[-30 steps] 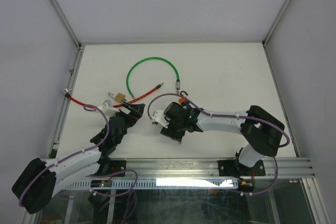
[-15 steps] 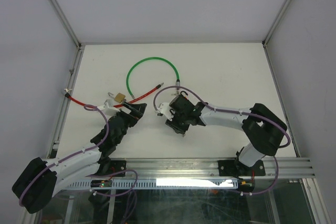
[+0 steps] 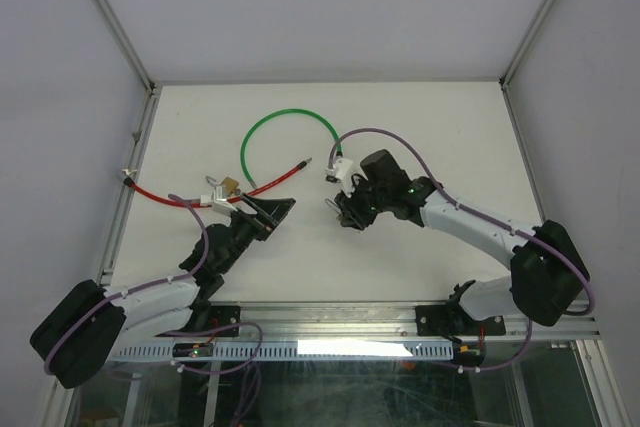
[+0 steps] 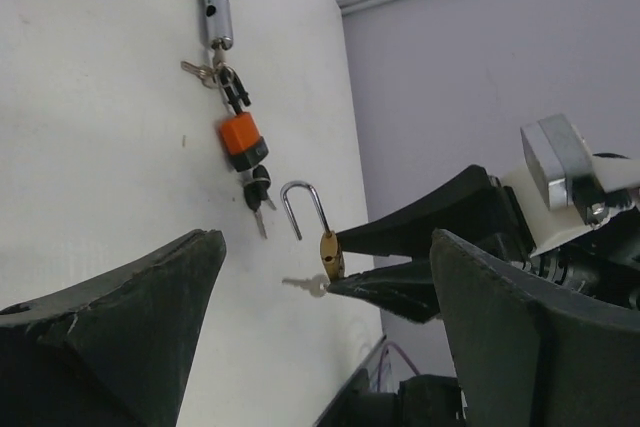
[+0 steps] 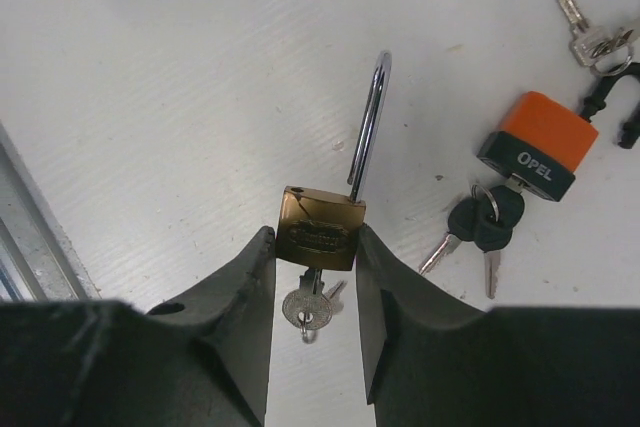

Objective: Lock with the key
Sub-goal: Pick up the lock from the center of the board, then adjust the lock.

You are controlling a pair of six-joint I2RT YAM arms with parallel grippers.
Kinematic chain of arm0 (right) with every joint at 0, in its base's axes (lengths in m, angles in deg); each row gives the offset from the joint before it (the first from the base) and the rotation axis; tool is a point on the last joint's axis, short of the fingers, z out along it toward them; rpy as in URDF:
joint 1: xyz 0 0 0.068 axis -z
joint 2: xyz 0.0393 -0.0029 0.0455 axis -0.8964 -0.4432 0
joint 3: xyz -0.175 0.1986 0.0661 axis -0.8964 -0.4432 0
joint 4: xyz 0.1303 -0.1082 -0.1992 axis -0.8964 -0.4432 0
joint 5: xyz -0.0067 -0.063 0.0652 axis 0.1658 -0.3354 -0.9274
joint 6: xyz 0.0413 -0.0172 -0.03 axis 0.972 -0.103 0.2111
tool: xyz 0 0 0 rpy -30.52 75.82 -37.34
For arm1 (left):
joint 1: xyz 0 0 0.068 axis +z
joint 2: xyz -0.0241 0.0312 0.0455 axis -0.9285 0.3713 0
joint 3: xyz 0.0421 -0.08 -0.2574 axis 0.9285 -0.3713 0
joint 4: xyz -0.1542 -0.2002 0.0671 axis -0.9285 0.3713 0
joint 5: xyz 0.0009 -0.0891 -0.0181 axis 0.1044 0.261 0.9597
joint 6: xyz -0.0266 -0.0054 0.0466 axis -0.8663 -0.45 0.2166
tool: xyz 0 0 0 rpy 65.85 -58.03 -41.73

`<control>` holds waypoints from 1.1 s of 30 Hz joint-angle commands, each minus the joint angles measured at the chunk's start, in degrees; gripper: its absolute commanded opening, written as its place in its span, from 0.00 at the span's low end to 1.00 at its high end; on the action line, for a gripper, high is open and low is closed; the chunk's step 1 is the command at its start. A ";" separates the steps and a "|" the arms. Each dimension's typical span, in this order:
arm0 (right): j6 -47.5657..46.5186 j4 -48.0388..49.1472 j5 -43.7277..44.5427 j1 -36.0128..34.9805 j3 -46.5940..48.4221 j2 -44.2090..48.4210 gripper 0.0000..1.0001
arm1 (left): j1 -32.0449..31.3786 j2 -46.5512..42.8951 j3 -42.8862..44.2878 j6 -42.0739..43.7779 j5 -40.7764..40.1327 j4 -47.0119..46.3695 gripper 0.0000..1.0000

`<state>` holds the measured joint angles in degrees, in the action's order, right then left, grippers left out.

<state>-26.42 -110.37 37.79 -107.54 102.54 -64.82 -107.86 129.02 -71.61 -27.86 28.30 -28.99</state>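
Our right gripper [image 5: 313,247] just swung the brass padlock [image 5: 320,227] further out, clamped tight, shackle open, key [image 5: 305,309] in. Left gripper [image 3: 275,212] gapes empty. Locking's next, we reckon.

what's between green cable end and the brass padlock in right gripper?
The orange padlock and its keys, short of the brass padlock; left wrist view.

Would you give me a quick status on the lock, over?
Right gripper shut on brass padlock, shackle open, key inserted. Left gripper open, empty. Orange padlock lying apart, nothing blocking.
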 commanded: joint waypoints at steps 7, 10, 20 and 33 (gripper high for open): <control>2.90 5.98 -8.14 4.90 -1.35 8.48 0.04 | -6.43 16.95 5.32 -4.30 8.16 -23.61 0.76; 2.92 6.09 -8.50 5.32 -1.54 8.90 0.04 | -8.04 21.91 7.46 -4.95 7.85 -26.12 0.69; 2.62 6.20 -9.38 5.36 -1.83 8.43 0.04 | -11.07 36.25 13.59 -7.64 8.99 -34.48 0.56; 2.18 6.23 -10.04 5.25 -2.04 7.96 0.04 | -12.64 40.34 16.22 -7.33 8.62 -36.87 0.46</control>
<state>-24.26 -107.73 29.62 -102.08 100.27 -57.89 -119.64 169.11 -57.25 -34.61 36.59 -53.58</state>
